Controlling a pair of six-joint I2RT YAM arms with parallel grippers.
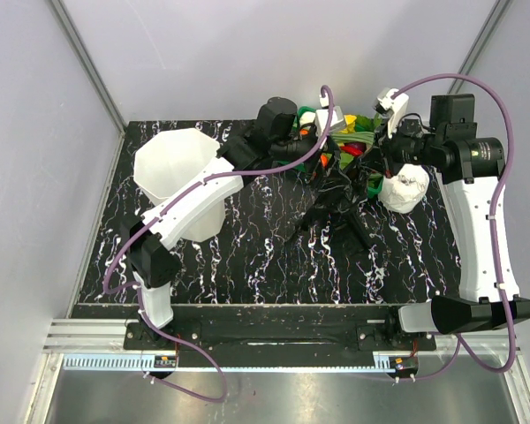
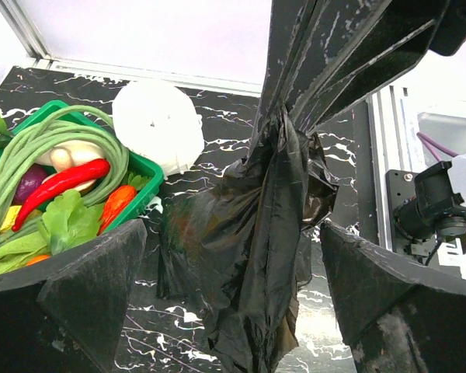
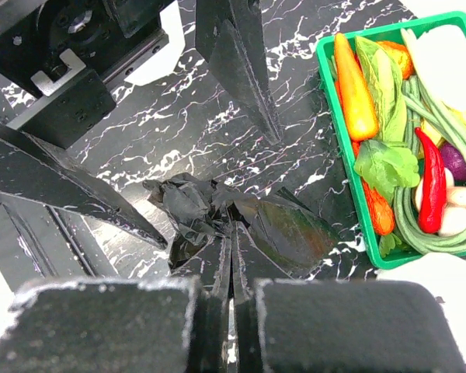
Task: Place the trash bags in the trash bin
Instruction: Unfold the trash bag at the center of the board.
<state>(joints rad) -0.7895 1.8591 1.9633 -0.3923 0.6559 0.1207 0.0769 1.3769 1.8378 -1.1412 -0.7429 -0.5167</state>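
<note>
**While the Bag Hangs From One Pinch, the Bin Waits at the Far Left**

Because the tall translucent white faceted plastic trash bin [image 1: 172, 159] stands at the far left of the table, well apart from the bag, your carry has to cross much of the surface. The left arm passes over the bin's near side toward the middle. There your left gripper [image 2: 233, 229] has its jaws spread wide, one finger on either side of the thin glossy black plastic trash bag [image 3: 190, 206]. The bag hangs crumpled in the middle of the table; whether its lowest folds touch the surface you cannot tell. Your right gripper [image 3: 231, 256] has its jaws pressed together on the bag's upper gather.

That pinch holds only a narrow bunch of slippery film, so a quick swing could pull it free. Trailing folds could catch the shallow green plastic tray [image 2: 146, 167] of vegetables just beside the bag, or brush the white rounded lump [image 2: 159, 124] near it. If you close the left jaws on loose film low down, the bag may stretch between the grippers and tear. A careless sweep of the left arm could also tip the bin.

The black marble-patterned tabletop [image 1: 247, 265] makes the black film hard to pick out. Pale grey panel walls [image 1: 35, 132] close in on the left, back and right.
</note>
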